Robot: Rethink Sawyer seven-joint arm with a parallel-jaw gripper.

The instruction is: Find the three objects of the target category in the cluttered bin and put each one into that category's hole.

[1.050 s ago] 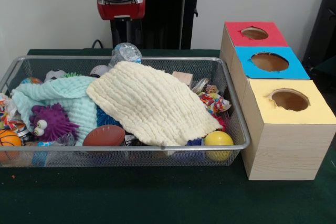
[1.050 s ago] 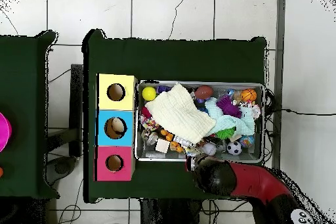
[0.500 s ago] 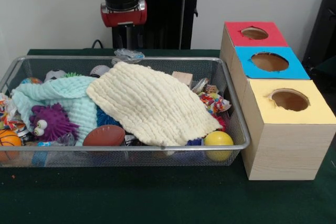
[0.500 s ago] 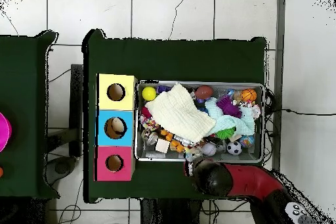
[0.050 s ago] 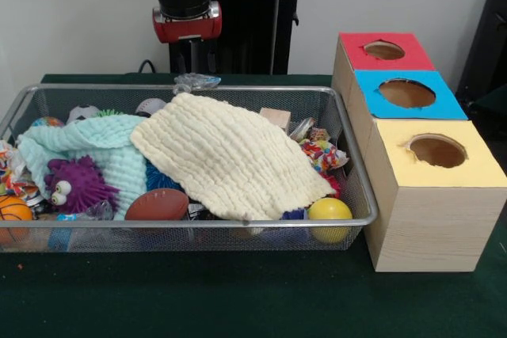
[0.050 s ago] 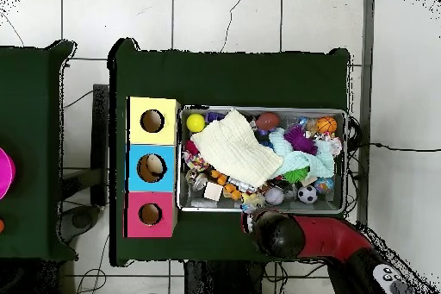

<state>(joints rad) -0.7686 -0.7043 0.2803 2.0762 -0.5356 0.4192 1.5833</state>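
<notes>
The wire bin (image 5: pixel 238 224) holds a heap of toys under a cream cloth (image 5: pixel 230 156) and a mint cloth (image 5: pixel 95 144). A purple spiky toy (image 5: pixel 75 184), a brown football (image 5: pixel 157 204), a yellow ball (image 5: pixel 329 215) and a basketball (image 5: pixel 12 215) show along the front. A crumpled clear plastic piece (image 5: pixel 196 81) lies low at the bin's far rim. My gripper (image 5: pixel 196 65) hangs just above it, and whether it touches the piece is unclear. In the overhead view the arm's head (image 6: pixel 274 232) hides the gripper beside the bin (image 6: pixel 263 109).
Three wooden boxes with round holes stand beside the bin: red top (image 5: pixel 384 51), blue top (image 5: pixel 406 94), yellow top (image 5: pixel 437 152). A wood block (image 5: pixel 276 118) and colourful wrapped items (image 5: pixel 321 152) lie near the bin's right end. A soccer ball (image 6: pixel 307 194) sits near the arm.
A second ago the clear plastic piece stood taller under the gripper; it now lies flattened at the far rim. The arm has shifted slightly, and little differs from half a second ago.
</notes>
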